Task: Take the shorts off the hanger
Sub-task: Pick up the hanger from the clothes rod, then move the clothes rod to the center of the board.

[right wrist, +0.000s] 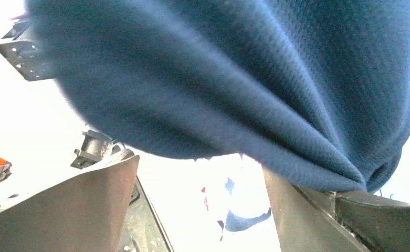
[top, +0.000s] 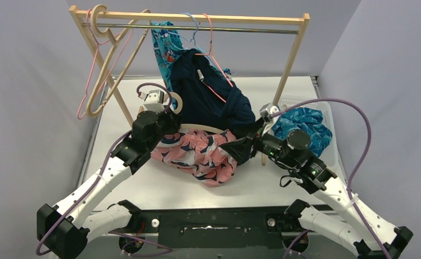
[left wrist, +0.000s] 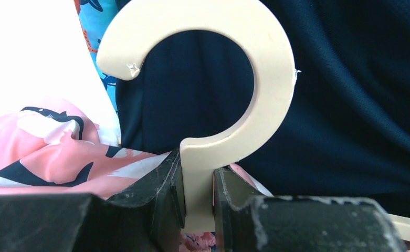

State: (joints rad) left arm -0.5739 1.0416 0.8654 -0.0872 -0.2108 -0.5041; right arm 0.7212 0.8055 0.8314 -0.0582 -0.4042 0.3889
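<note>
Left gripper (left wrist: 198, 189) pinches the cream hanger (left wrist: 268, 68) (by its hook); right gripper (right wrist: 200, 199) gapes beneath navy shorts (right wrist: 234, 73).

White arms (top: 97, 183), black joints (top: 146, 129), purple cables (top: 332, 99), scuffed black left pincer (left wrist: 197, 194)

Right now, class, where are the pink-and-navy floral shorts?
In the top view the pink-and-navy floral shorts hang bunched on the cream hanger, in front of the hanging dark navy shorts, between the left gripper and right gripper.
</note>
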